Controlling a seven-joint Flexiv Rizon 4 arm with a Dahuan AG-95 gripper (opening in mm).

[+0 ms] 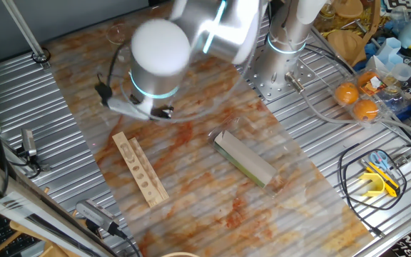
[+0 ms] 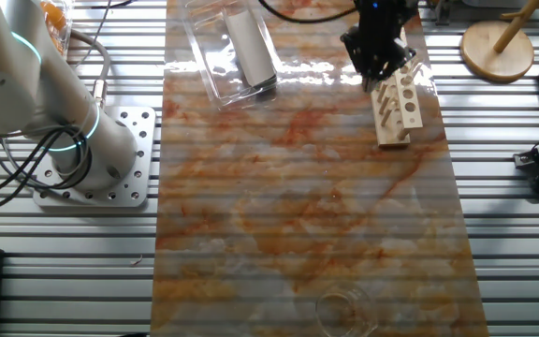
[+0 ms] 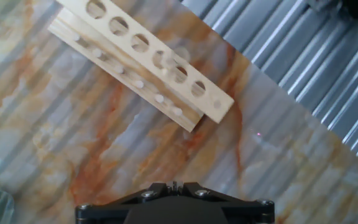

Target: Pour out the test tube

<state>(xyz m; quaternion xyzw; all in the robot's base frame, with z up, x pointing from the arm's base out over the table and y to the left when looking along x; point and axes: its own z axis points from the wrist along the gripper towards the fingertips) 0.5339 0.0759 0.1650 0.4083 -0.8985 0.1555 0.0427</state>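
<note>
A wooden test tube rack [image 3: 143,61] lies on the marbled mat, with a row of round holes along its top. A faint clear tube, likely the test tube [image 3: 165,59], stands in one of the middle holes. My gripper [image 3: 174,185] hovers above the mat beside the rack's near end. Its jaws meet at the centre with nothing between them. In the other fixed view the black gripper [image 2: 379,58] hangs over the far end of the rack [image 2: 399,108]. In one fixed view the arm's wrist hides the fingers, and the rack [image 1: 140,170] lies just below it.
A clear tray [image 2: 204,51] holding a long box [image 2: 251,47] sits left of the rack. A glass beaker [image 2: 344,307] stands at the mat's near end. The arm's base [image 2: 92,159] is bolted to the ribbed table. Oranges [image 1: 355,100] and clutter fill one corner.
</note>
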